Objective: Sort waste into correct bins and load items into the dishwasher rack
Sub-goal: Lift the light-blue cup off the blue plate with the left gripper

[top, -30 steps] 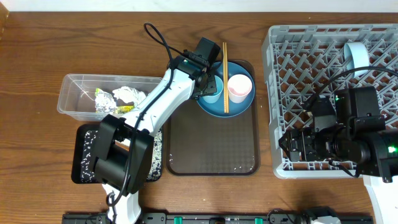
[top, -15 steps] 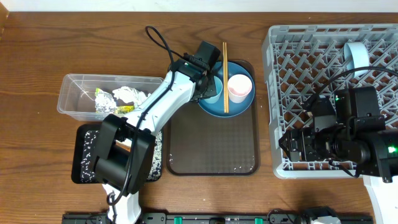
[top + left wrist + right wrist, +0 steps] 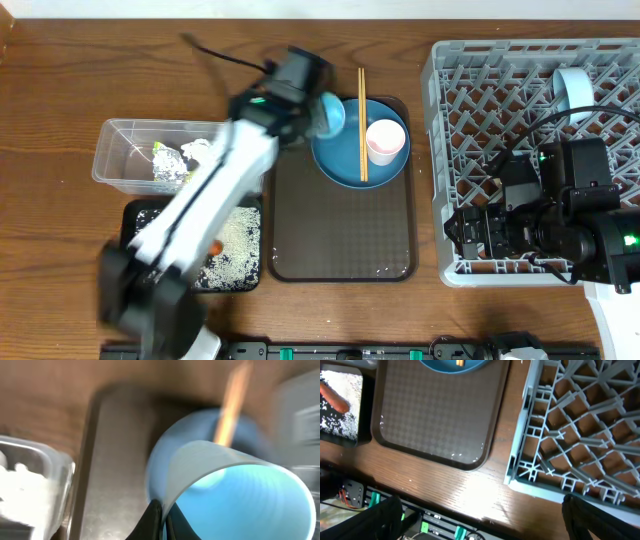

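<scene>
1. Dishwasher rack (image 3: pixel 500 47): a grey crate of upright pegs filling the right side of the table. A light blue bowl (image 3: pixel 572 92) stands on edge among the pegs toward its far right corner.
2. Brown tray (image 3: pixel 340 230): at the centre of the table, between the rack and the two bins.
3. Clear tub (image 3: pixel 120 150): far left. It holds crumpled paper napkins (image 3: pixel 200 152) and a foil wrapper (image 3: pixel 168 170).
4. Black tray (image 3: pixel 135 215): just in front of the tub. It is strewn with white rice bits (image 3: pixel 235 235), and a carrot piece (image 3: pixel 335 397) lies among them.
5. Blue plate (image 3: pixel 340 160): lies on the far end of the brown tray.
6. Right gripper (image 3: pixel 490 520): its fingers are spread wide, over the near left corner of the rack and the table edge.
7. Left gripper (image 3: pixel 164 515): its arm appears motion-blurred from overhead. Its fingers are pressed together on the wall of the light blue cup (image 3: pixel 240 490).
8. Light blue cup: tilted, mouth toward the wrist camera, over the plate's far left rim. It is clear of the plate.
9. Pale pink cup (image 3: pixel 385 140): upright on the right half of the plate.
10. Chopsticks (image 3: pixel 362 125): lie across the middle of the plate, beside the pink cup. Their far ends reach past the tray's edge.
</scene>
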Controlling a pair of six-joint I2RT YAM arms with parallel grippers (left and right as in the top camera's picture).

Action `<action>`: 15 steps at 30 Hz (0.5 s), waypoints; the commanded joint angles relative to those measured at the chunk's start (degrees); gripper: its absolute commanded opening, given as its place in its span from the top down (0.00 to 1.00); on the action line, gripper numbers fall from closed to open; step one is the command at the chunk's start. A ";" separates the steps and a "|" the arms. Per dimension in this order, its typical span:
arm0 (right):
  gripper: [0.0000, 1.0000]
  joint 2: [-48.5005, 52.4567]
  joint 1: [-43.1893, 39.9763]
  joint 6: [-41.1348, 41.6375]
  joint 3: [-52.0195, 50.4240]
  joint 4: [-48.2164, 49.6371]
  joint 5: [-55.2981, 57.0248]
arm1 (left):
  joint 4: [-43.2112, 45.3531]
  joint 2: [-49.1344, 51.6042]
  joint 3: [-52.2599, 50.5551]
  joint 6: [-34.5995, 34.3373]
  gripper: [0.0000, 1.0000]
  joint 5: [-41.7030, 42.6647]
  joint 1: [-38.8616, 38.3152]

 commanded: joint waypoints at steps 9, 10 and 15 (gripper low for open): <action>0.01 -0.24 -0.31 -25.97 0.28 4.81 -36.04 | -3.37 -17.25 0.92 3.89 0.94 55.47 11.69; 0.01 -0.24 -0.31 -25.59 0.28 5.90 -36.22 | -3.37 -17.25 0.92 3.89 0.94 58.34 11.69; 0.01 -0.24 -0.31 -25.44 0.28 13.66 -43.91 | -3.39 -17.07 0.92 3.89 0.94 66.62 10.78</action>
